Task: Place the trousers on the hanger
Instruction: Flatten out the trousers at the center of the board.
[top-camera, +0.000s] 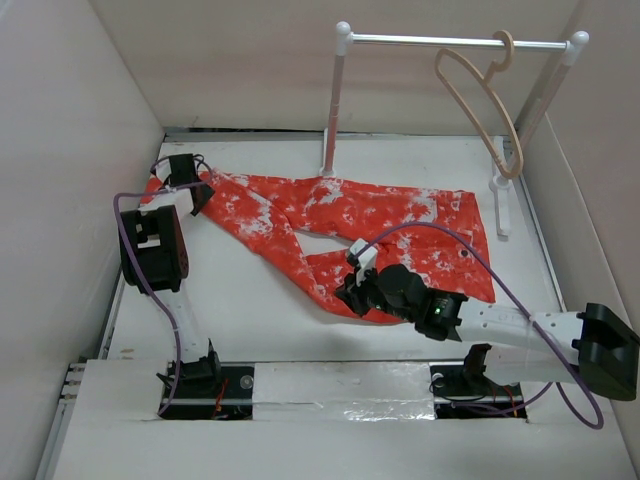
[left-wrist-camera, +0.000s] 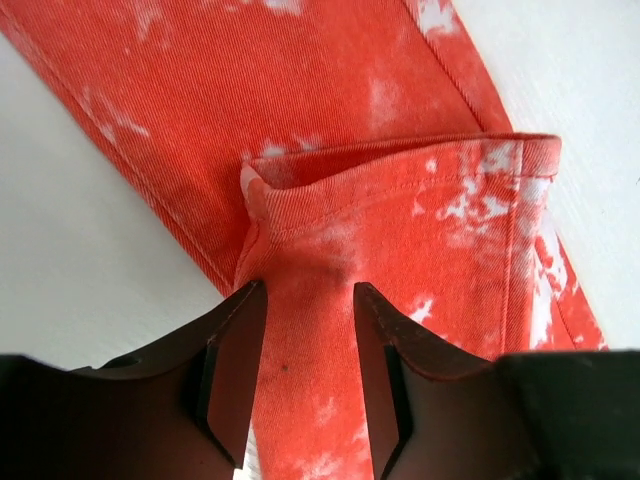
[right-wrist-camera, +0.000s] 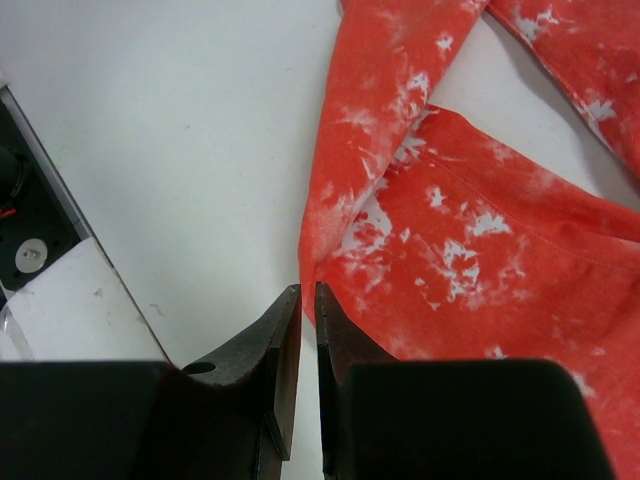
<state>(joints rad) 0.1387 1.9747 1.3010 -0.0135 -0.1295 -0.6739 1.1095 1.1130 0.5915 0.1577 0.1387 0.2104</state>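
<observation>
Your left gripper (left-wrist-camera: 310, 300) has its fingers (left-wrist-camera: 235, 350) spread partway, one on each side of a strip of the trousers (left-wrist-camera: 400, 230). The red-orange cloth fills the whole gap between them and runs back under the wrist. Neither pad visibly presses the fabric, so read it as released, straddling the cloth. Just ahead of the fingertips a stitched hem lies folded over, and beyond that fold more cloth slants away to the upper left. Bare table (left-wrist-camera: 90, 250) shows to the left of the left finger.

Your right gripper (right-wrist-camera: 308, 295) is clenched, its fingers (right-wrist-camera: 285, 340) parted only by a thin slit. The white surface shows through that slit and red cloth is seen at the top of it, between the fingertips. The edge of the trousers (right-wrist-camera: 470, 250) touches the tip of the right-hand finger and spreads ahead and to the right of it. You cannot tell whether a sliver of the edge is nipped.

From above, the trousers (top-camera: 340, 215) are stretched over the table (top-camera: 250, 310) between the two grippers. The hanger (top-camera: 512, 165) hangs by its hook on the white rail (top-camera: 450, 41), well beyond the right fingers, apart from the cloth.
</observation>
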